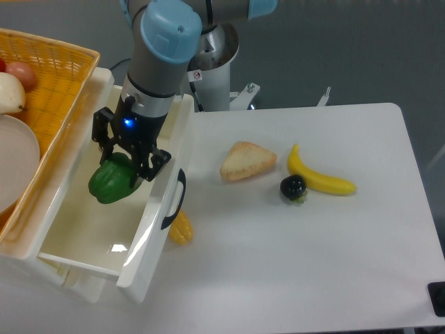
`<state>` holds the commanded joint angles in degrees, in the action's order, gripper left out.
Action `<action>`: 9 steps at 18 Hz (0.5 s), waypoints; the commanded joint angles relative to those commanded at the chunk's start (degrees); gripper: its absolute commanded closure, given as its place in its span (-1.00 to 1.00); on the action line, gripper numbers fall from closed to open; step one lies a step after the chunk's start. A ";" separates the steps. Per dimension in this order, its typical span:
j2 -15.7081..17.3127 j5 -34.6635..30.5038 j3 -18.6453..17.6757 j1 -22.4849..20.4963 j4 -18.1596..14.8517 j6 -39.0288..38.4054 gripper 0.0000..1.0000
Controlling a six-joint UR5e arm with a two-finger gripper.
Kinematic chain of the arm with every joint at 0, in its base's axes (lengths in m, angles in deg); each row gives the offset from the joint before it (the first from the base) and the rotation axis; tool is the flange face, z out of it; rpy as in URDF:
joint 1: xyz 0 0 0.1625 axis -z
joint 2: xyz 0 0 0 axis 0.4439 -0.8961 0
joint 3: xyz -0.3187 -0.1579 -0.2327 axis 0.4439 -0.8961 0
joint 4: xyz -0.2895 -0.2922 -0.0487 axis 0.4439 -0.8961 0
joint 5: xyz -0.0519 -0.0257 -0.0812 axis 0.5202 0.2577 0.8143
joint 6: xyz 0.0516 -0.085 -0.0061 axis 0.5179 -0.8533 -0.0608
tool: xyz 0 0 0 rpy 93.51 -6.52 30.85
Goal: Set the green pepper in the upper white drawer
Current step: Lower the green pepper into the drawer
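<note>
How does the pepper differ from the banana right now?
The pepper is green, lumpy and rounded; the banana is yellow, long and curved. The pepper is held in the gripper, over the open drawer; the banana lies on the table with nothing gripping it. The pepper has no other food touching it; the banana lies against a small black fruit. Both look glossy, like plastic.

A robotics lab: an industrial robot arm (163, 49) on a grey pedestal at upper centre of the frame works a plain white table (299, 264) strewn with plastic toy food (248, 161), against bare grey flooring.
</note>
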<state>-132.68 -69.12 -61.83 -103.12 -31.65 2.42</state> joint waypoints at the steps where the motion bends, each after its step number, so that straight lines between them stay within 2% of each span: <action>1: -0.18 -0.09 0.00 0.35 0.00 0.44 0.65; 6: -1.15 -0.18 0.00 0.71 0.09 1.23 0.65; 9: -2.02 -2.63 0.00 2.20 0.09 1.32 0.64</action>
<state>-134.70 -71.74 -61.83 -100.92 -31.56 3.75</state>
